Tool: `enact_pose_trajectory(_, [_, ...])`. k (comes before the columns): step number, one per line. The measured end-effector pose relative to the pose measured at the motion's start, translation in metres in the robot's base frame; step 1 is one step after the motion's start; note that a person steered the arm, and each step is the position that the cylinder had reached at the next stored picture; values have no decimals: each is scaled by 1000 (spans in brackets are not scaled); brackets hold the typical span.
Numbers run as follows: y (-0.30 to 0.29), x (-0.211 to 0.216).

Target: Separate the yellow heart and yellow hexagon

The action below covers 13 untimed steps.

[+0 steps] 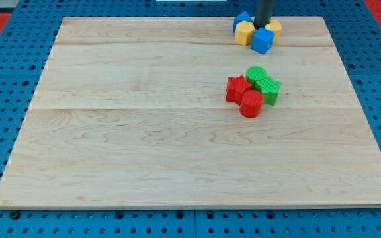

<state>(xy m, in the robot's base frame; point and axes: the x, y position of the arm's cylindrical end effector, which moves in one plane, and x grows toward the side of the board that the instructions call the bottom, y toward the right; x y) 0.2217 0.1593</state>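
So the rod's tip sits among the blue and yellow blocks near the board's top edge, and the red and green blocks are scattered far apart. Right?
Not quite. My tip does sit among the blue and yellow blocks near the board's top edge, but the camera view shows the red and green blocks bunched together, touching.

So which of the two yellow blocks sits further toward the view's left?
The yellow hexagon, left of my tip, beside the blue block. The other yellow block peeks out right of the rod.

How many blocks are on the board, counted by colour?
Blue: 2, a small block and a cube
Yellow: 2, and
Green: 2, and
Red: 2, and
Total: 8
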Motion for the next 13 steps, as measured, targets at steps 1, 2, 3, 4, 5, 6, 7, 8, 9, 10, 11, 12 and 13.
enact_pose_trajectory(1, [35,-18])
enact_pose_trajectory(2, [63,-16])
enact_pose_trajectory(3, [80,-8])
enact_pose_trajectory(4, [90,-8])
enact_pose_trajectory(5, [106,-5])
enact_pose_trajectory(6, [108,2])
enact_pose_trajectory(7, [108,22])
enact_pose_trajectory(8, [100,29])
enact_pose_trajectory(9, [56,29])
enact_pose_trajectory(10, [-7,28])
enact_pose_trajectory(11, [19,28])
enact_pose_trajectory(12, [25,6])
enact_pose_trajectory(13, [19,-4])
